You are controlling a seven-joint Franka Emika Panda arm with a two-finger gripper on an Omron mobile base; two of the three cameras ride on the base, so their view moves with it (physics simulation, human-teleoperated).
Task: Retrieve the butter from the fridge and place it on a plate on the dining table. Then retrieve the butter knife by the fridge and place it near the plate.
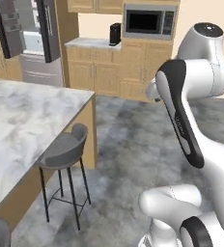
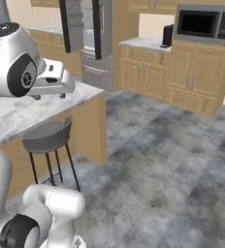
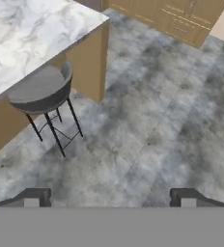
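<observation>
Fingers point(image 3: 36, 197): spread apart, nothing held. Fridge point(image 1: 27, 36): doors open, well apart beyond the dining table point(image 1: 22, 120). Approach advised past the stool point(image 1: 63, 154).

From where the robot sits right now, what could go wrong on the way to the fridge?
The grey stool stands out from the dining table, so the base could clip it. The fridge doors hang open; a wide arm swing might strike one. The gripper is open and empty, so no butter is in hand yet.
</observation>
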